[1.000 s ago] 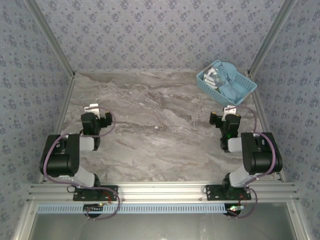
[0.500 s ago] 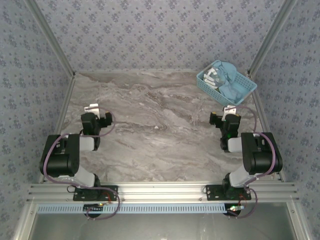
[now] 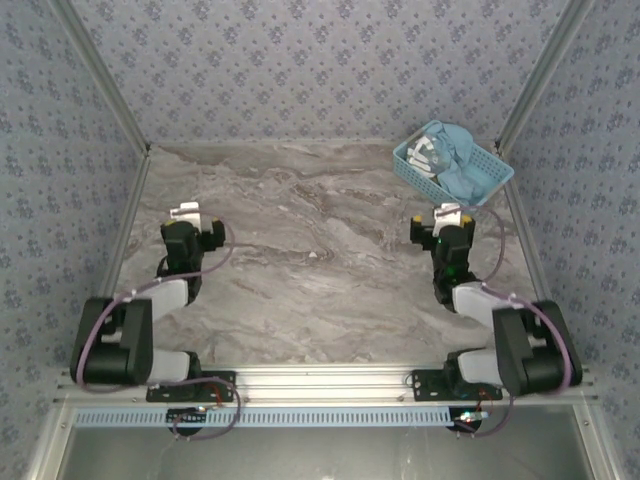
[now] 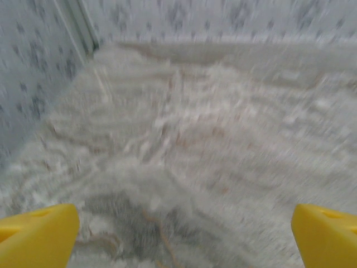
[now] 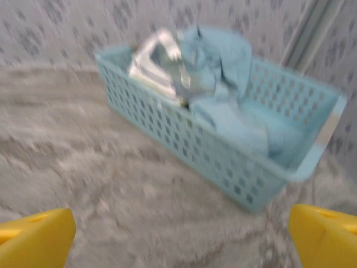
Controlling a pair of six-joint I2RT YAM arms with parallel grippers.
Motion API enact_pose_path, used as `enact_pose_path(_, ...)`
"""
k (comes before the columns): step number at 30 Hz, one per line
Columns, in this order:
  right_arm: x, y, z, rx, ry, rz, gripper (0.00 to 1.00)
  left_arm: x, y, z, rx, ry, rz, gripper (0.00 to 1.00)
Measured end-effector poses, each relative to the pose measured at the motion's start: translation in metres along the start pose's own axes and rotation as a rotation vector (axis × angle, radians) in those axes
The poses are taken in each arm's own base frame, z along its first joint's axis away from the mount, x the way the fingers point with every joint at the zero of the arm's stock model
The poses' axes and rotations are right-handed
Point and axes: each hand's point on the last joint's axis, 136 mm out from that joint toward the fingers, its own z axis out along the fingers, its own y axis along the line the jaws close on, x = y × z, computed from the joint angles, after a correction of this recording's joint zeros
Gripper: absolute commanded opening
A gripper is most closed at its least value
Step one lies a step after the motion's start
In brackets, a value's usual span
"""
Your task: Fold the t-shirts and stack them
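Note:
A crumpled sky-blue t-shirt (image 3: 458, 150) with white print lies in a light-blue lattice basket (image 3: 497, 182) at the table's far right corner. In the right wrist view the t-shirt (image 5: 223, 84) bulges over the basket's (image 5: 223, 164) rim, just ahead of my right gripper (image 5: 179, 239). The yellow fingertips (image 5: 33, 237) stand wide apart with bare table between them. From above, my right gripper (image 3: 449, 214) is open, a short way in front of the basket. My left gripper (image 3: 185, 214) is open over the left side of the table, its fingertips (image 4: 36, 237) apart over bare marble.
The marble-patterned table (image 3: 320, 260) is walled with patterned panels on the left, back and right, with metal posts (image 3: 520, 100) at the corners. The basket sits close to the right wall. An aluminium rail (image 3: 320, 380) with the arm bases runs along the near edge.
Both arms have raised their grippers and drawn their elbows back. The right gripper has shifted slightly left and toward the basket. Both wrist views are blurred by motion. Jaws stay open.

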Motion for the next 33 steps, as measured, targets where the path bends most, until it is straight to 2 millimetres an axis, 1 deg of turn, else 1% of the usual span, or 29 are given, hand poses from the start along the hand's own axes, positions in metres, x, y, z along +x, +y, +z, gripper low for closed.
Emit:
enact_pose_path(2,-0.047,-0.002,-0.003,0.015,-0.066,0.041,1.0,-0.041,-0.003,-0.014,-0.011,-0.101,-0.013,0.98)
enact_pose_path(3,-0.072,-0.006,-0.002,0.023,-0.076,0.093,1.0,-0.061,-0.002,-0.019,-0.027,-0.135,-0.039,0.98)
enact_pose_path(4,-0.092,-0.009,-0.002,0.03,-0.085,0.135,1.0,-0.078,0.001,-0.022,-0.046,-0.154,-0.073,0.98)
enact_pose_path(5,-0.111,-0.014,-0.001,0.036,-0.089,0.2,1.0,-0.099,0.005,-0.024,-0.074,-0.154,-0.144,0.98)
enact_pose_path(6,-0.13,-0.02,-0.001,0.033,-0.1,0.272,1.0,-0.113,0.01,-0.025,-0.092,-0.15,-0.2,0.98)
enact_pose_path(7,-0.148,-0.028,-0.001,0.011,-0.11,0.348,1.0,-0.134,0.017,-0.027,-0.122,-0.125,-0.28,0.98)
enact_pose_path(9,-0.16,-0.051,0.006,0.023,-0.084,0.454,0.99,-0.172,0.035,-0.029,-0.16,-0.106,-0.432,0.98)
enact_pose_path(10,-0.161,-0.062,0.013,0.046,-0.048,0.49,0.97,-0.186,0.041,-0.027,-0.156,-0.101,-0.492,0.98)
enact_pose_path(11,-0.162,-0.073,0.024,0.074,0.0,0.523,0.95,-0.195,0.048,-0.024,-0.151,-0.088,-0.545,0.98)
enact_pose_path(12,-0.162,-0.077,0.036,0.083,0.048,0.544,0.93,-0.197,0.05,-0.017,-0.144,-0.059,-0.583,0.96)
enact_pose_path(13,-0.161,-0.077,0.05,0.078,0.09,0.555,0.92,-0.195,0.049,-0.012,-0.131,-0.034,-0.606,0.95)
enact_pose_path(15,-0.147,-0.076,0.073,0.068,0.206,0.579,0.88,-0.177,0.027,0.008,-0.075,0.093,-0.617,0.9)
enact_pose_path(16,-0.137,-0.076,0.087,0.065,0.258,0.592,0.83,-0.162,0.003,0.021,-0.025,0.178,-0.61,0.87)
enact_pose_path(17,-0.128,-0.075,0.096,0.058,0.305,0.604,0.81,-0.15,-0.015,0.028,0.015,0.241,-0.598,0.86)
enact_pose_path(18,-0.109,-0.077,0.11,0.061,0.383,0.621,0.77,-0.133,-0.041,0.033,0.069,0.322,-0.575,0.84)
enact_pose_path(19,-0.095,-0.079,0.121,0.063,0.442,0.637,0.75,-0.118,-0.066,0.035,0.119,0.391,-0.553,0.82)
enact_pose_path(21,-0.067,-0.083,0.143,0.066,0.539,0.662,0.69,-0.094,-0.11,0.029,0.214,0.499,-0.513,0.81)
enact_pose_path(22,-0.053,-0.084,0.153,0.066,0.584,0.67,0.67,-0.086,-0.13,0.023,0.26,0.539,-0.494,0.8)
enact_pose_path(23,-0.038,-0.084,0.161,0.067,0.624,0.671,0.63,-0.081,-0.146,0.016,0.299,0.57,-0.48,0.78)
enact_pose_path(25,-0.011,-0.081,0.172,0.063,0.705,0.677,0.61,-0.079,-0.174,0.002,0.375,0.607,-0.458,0.77)
enact_pose_path(27,0.007,-0.076,0.182,0.052,0.758,0.678,0.59,-0.085,-0.191,-0.008,0.428,0.612,-0.451,0.76)
enact_pose_path(28,0.015,-0.073,0.184,0.049,0.782,0.679,0.57,-0.088,-0.196,-0.011,0.447,0.612,-0.449,0.75)
enact_pose_path(30,0.025,-0.067,0.191,0.038,0.816,0.682,0.53,-0.091,-0.203,-0.015,0.471,0.612,-0.45,0.73)
enact_pose_path(31,0.029,-0.064,0.195,0.033,0.823,0.683,0.52,-0.092,-0.205,-0.016,0.476,0.613,-0.451,0.73)
enact_pose_path(33,0.035,-0.058,0.203,0.02,0.836,0.681,0.47,-0.092,-0.207,-0.018,0.484,0.62,-0.452,0.72)
